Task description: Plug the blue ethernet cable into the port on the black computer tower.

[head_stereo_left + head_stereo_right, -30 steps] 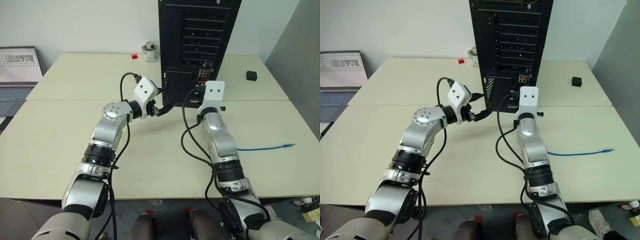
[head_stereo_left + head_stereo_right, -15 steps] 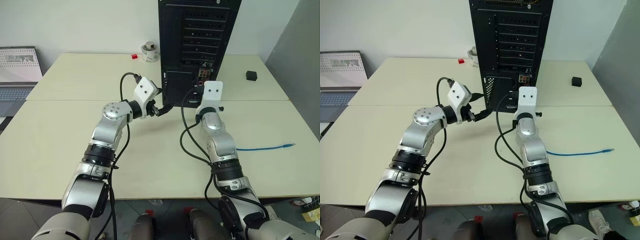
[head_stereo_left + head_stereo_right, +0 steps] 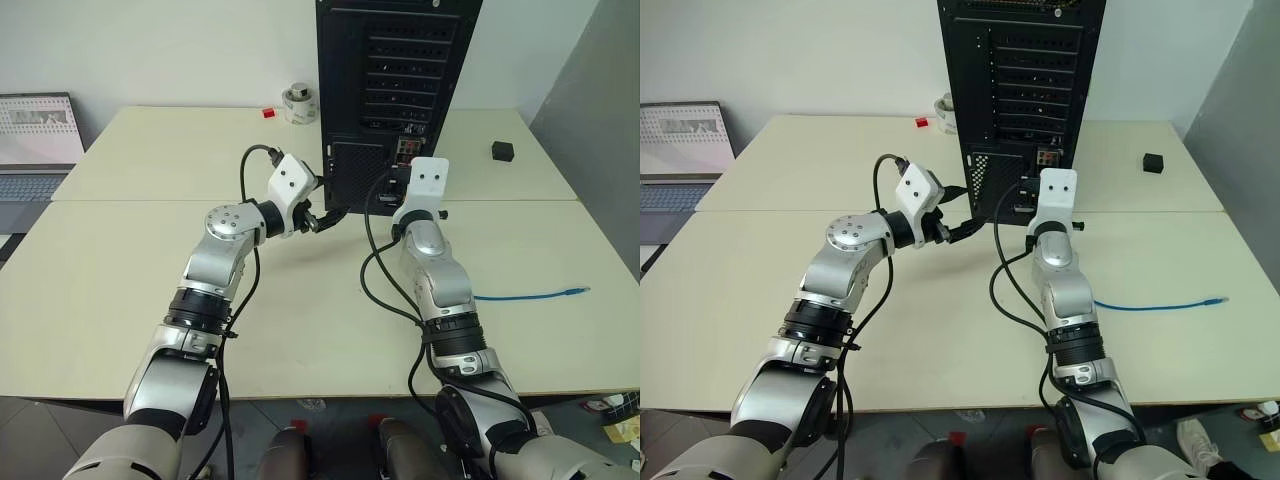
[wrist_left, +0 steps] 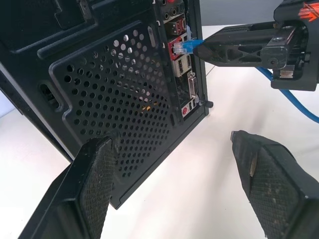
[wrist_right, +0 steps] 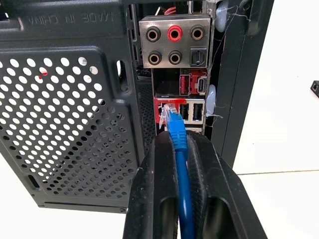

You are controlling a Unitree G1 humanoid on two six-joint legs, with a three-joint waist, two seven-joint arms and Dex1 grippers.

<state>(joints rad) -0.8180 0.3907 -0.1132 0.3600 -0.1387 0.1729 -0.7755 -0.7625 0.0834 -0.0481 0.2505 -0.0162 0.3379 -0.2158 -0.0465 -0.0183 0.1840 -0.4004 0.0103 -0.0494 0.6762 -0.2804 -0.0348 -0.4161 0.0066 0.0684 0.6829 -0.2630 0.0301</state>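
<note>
Nothing has shifted since a second ago: cable (image 5: 179, 144) plug sits at the port (image 5: 168, 110) mouth on the tower (image 4: 99, 74), not yet seated. My right claw (image 5: 178, 149) stays clenched on it; my left claw (image 4: 174, 164) hangs released beside the vent.

Tape roll on table (image 3: 150, 260) left of black computer tower (image 3: 395, 70).

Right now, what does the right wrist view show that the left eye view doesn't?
Right wrist view: the right hand pinching the blue ethernet cable, its plug tip at the port, round audio jacks above. Left eye view: a laptop, a tape roll, a small black cube, the cable's far end on the table, and the open left hand. Both: the black computer tower.
</note>
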